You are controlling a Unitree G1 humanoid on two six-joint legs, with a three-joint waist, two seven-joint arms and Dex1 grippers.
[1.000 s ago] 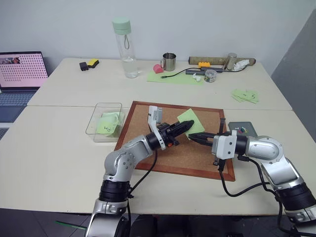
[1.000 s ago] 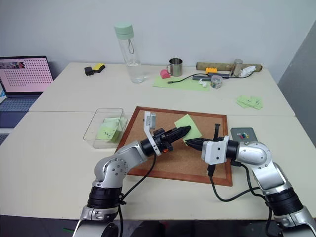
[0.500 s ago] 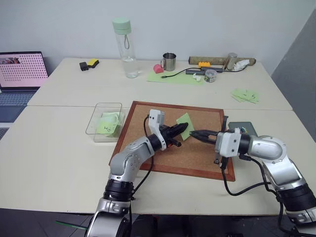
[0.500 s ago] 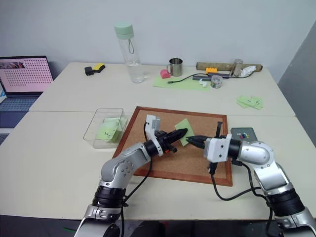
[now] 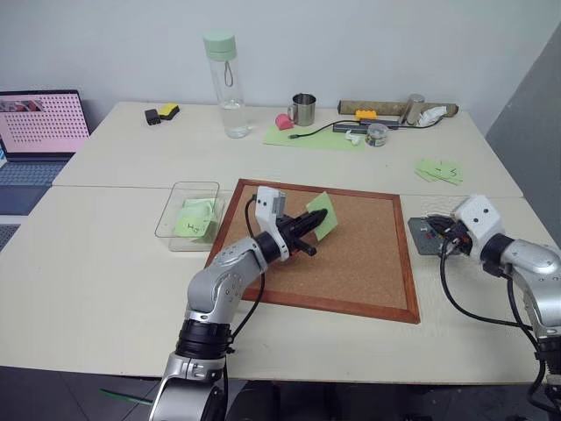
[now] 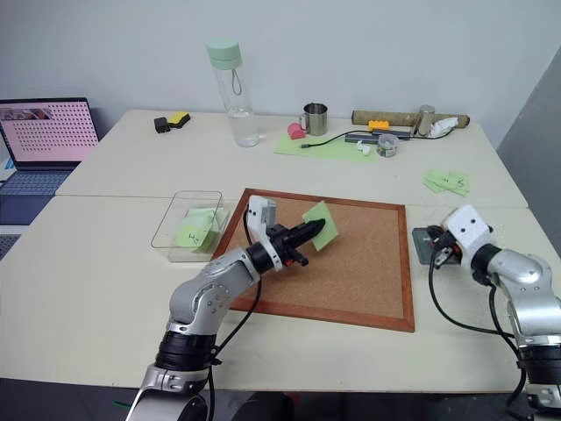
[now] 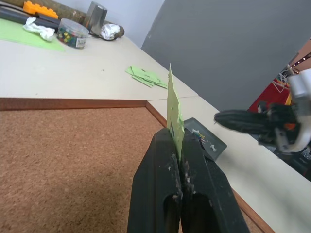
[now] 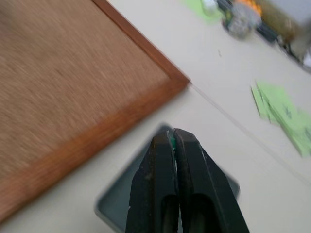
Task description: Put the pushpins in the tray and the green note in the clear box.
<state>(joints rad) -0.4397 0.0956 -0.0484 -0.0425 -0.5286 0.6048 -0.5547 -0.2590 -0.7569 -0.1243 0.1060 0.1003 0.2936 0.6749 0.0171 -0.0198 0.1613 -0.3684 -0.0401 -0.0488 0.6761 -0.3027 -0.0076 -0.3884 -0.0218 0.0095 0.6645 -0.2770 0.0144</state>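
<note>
My left gripper [image 5: 308, 222] is shut on the green note [image 5: 321, 213] and holds it up on edge above the corkboard [image 5: 359, 263]. In the left wrist view the note [image 7: 173, 109] stands upright between the closed fingers [image 7: 160, 160]. My right gripper [image 5: 435, 235] hovers over the grey tray [image 5: 419, 246], right of the corkboard. Its fingers [image 8: 158, 160] are shut, with a green speck, the green pushpin [image 8: 172, 141], pinched at the tips above the tray [image 8: 119, 208]. Tiny coloured specks [image 7: 197, 131] lie in the tray. The clear box [image 5: 166, 221] sits left of the corkboard with written green notes inside.
A tall clear bottle [image 5: 223, 83], a metal mug [image 5: 302, 109], a large green sheet [image 5: 311, 137] and clutter line the far table. Loose green notes [image 5: 438, 169] lie at the back right. A laptop [image 5: 39, 132] stands at the far left.
My right gripper has swung right, off the corkboard, to above the grey tray. My left gripper has closed on the green note and rolled, so the note now stands clear of the board.
</note>
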